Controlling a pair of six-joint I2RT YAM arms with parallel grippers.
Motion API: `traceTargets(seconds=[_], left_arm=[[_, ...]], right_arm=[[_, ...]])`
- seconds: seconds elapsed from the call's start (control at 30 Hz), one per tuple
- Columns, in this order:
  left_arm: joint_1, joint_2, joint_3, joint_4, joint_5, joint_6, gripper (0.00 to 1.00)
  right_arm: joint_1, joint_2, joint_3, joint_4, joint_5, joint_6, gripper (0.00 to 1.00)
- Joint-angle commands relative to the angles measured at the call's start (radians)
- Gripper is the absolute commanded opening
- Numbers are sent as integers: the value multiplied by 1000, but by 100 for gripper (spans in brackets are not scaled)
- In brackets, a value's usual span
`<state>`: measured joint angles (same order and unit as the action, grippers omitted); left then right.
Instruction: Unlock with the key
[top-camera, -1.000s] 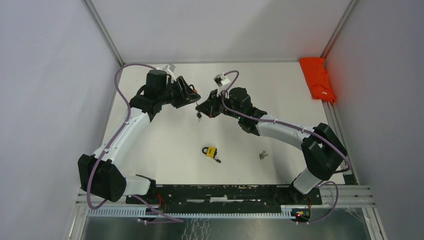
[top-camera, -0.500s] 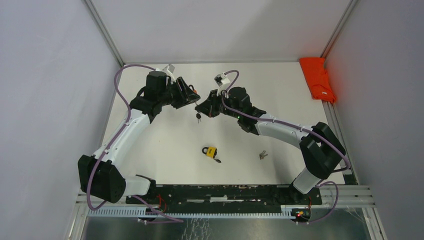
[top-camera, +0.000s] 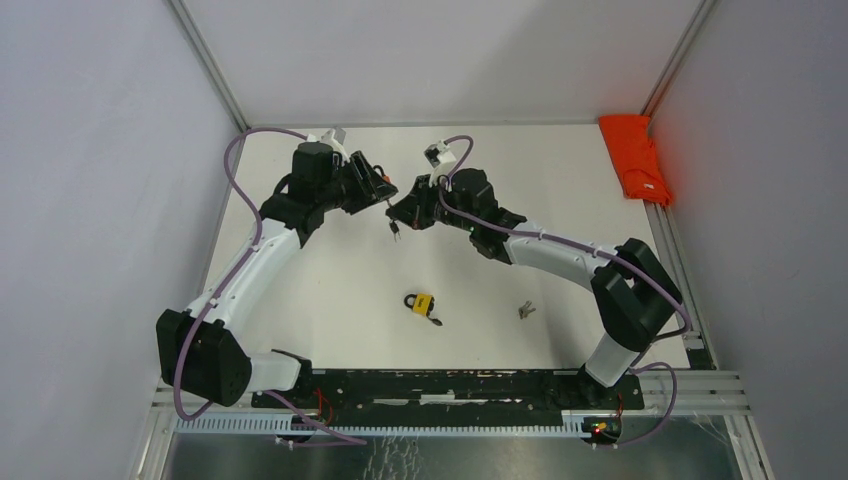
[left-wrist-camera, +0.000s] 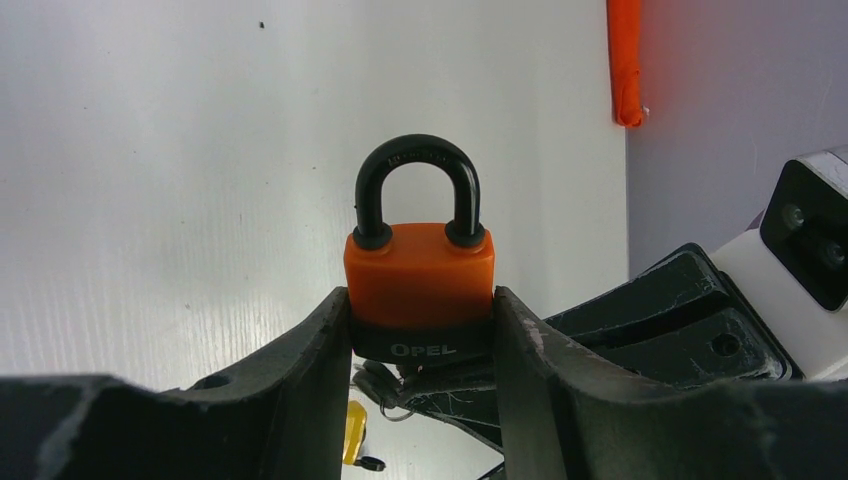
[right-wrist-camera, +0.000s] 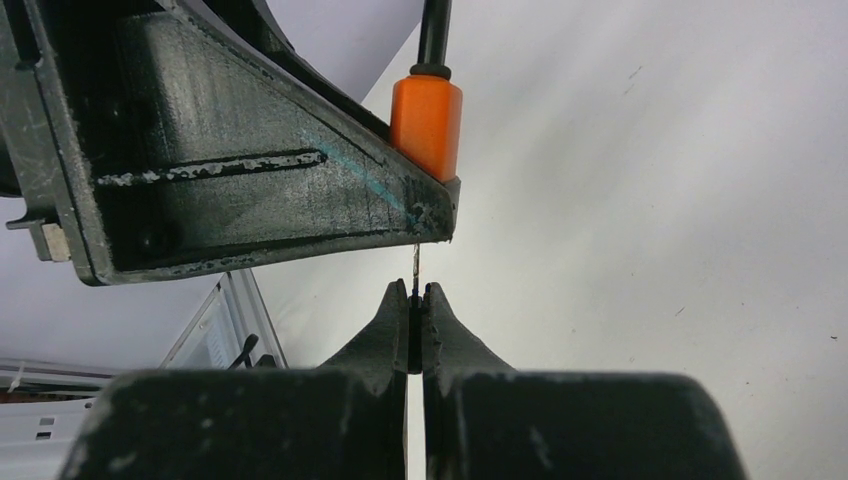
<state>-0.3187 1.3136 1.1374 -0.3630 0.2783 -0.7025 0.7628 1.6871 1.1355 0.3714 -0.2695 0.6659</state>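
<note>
Alignment of key (right-wrist-camera: 415, 262) with the base of orange padlock (left-wrist-camera: 420, 275) is being set up

The orange padlock is being clamped by its body in the left hand (left-wrist-camera: 420, 305), raised above the desk (top-camera: 330, 290), with its shackle pointing away from that hand's wrist. The key is being pinched in the right hand (right-wrist-camera: 416, 300), whose fingers are pressed together on it. Its thin blade is being held just beside the padlock's base, opposite the shackle and along the padlock's long axis. Whether the tip is being seated in the keyway cannot be told, as that face is being hidden by a left finger. A straight push along that axis is probably being called for.
</note>
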Motion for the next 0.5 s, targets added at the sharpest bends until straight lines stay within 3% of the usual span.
traceTargets(seconds=[0.0, 0.47], left_arm=[[-38, -14, -10, -21, 67, 17, 2], [-64, -13, -10, -20, 56, 17, 2]], right_arm=[[-14, 14, 95, 161, 21, 24, 0], [-16, 63, 218, 68, 44, -58, 0]])
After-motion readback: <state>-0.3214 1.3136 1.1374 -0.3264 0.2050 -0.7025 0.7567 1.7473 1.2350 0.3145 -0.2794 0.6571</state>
